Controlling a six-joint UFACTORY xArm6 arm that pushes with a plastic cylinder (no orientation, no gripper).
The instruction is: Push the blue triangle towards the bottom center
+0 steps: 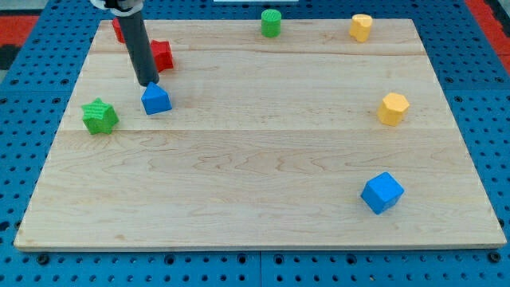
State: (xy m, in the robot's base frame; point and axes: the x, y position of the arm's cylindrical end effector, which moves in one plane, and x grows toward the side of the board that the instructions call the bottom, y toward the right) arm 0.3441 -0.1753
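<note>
Tip (148,84): lower end of dark rod, upper left of the frame, just above the blue triangle's top edge, touching or nearly so.
Fingers: none on this rod; nothing held.
Blue triangle (156,99): left part of the wooden surface (255,159), upper half, well apart from the bottom centre.
Green star (100,116): near the left edge, just left of the blue triangle and slightly lower.
Red blocks: one (162,54) right beside the rod, another (117,29) partly hidden behind it; shapes unclear.
Green cylinder (271,22): top edge, centre.
Yellow block (361,27): top right.
Yellow hexagon (393,108): right side, mid height.
Blue cube (382,192): lower right.
</note>
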